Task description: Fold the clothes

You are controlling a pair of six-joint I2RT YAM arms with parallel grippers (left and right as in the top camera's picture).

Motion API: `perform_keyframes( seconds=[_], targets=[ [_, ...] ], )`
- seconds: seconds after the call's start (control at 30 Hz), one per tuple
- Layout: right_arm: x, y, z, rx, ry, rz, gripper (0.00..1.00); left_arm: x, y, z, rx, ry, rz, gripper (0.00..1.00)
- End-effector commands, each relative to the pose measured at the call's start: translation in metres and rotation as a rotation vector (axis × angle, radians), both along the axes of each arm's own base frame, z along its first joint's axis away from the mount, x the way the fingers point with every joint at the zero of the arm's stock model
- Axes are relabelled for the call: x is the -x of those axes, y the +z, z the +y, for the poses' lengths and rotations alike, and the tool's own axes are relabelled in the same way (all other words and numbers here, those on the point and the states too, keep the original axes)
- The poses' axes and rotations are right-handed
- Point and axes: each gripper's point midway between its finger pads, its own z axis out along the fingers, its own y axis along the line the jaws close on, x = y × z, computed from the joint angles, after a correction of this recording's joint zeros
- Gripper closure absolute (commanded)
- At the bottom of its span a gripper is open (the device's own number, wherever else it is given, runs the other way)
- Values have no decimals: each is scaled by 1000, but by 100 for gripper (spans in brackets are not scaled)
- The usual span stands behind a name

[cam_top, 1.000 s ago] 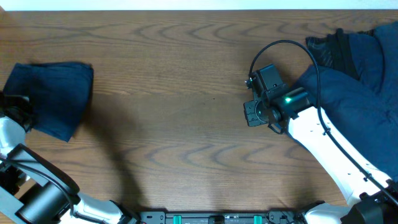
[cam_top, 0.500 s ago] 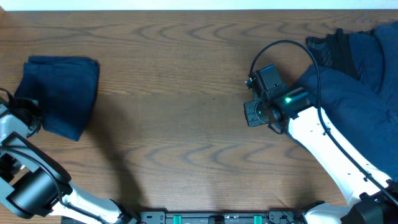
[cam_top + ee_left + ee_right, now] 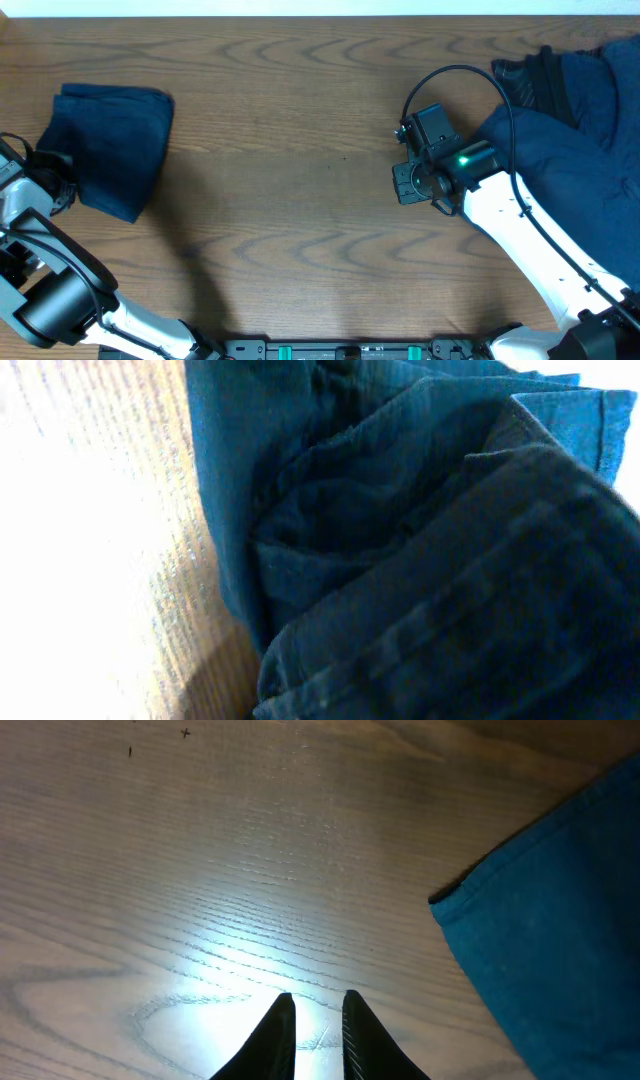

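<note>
Folded navy garment (image 3: 110,145) at far left of table (image 3: 290,200), pinched at its edge by left claw (image 3: 55,180). Unfolded clothes (image 3: 590,140) heaped far right. Right claw (image 3: 315,1020) nearly closed, empty. Soft, limp, light; best gripped at hems.

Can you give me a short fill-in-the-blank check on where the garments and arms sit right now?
1. The folded dark navy-blue fabric garment lies at the table's ____ end.
2. The unfolded heap of dark navy-blue fabric clothes is piled at the ____ end.
3. The right gripper hangs over bare ____ tabletop, holding nothing.
4. The left gripper is ____ on the folded garment.

Missing words: left; right; wooden; shut
</note>
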Motion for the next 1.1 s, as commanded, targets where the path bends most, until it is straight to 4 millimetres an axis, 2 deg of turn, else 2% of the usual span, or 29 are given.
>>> perform_keyframes(
  seconds=[0.0,0.23,0.27,0.3,0.37,0.4,0.43,0.47,0.63,0.77,0.97,1.07],
  targets=[
    [-3,5,-1,-3,-17,-13,84,10,-3,5,-28,14,48,94],
    [-2,5,-1,-3,-17,-11,84,10,-3,4,-24,13,51,94],
    [-2,5,-1,-3,-17,-11,85,11,-4,4,-23,13,52,92],
    [-2,5,-1,-3,-17,-11,84,11,-4,4,-23,13,53,86],
    [-2,5,-1,-2,-17,-11,84,11,-4,4,-23,13,53,59],
    [-2,5,-1,-3,-17,-11,84,11,-4,4,-22,13,54,39],
    [-2,5,-1,-2,-17,-11,84,11,-4,4,-21,14,55,6],
    [-2,5,-1,-3,-17,-11,84,12,-4,3,-20,14,56,2],
    [-3,5,-1,-6,-18,-16,76,17,-5,-2,3,12,78,2],
    [-6,6,0,-11,-22,-25,73,22,9,-7,0,11,77,2],
    [-10,7,-7,-13,-45,-30,71,34,59,-9,-83,27,60,2],
    [-16,8,-12,-27,-68,-43,59,33,91,-24,-119,3,20,2]
  ],
)
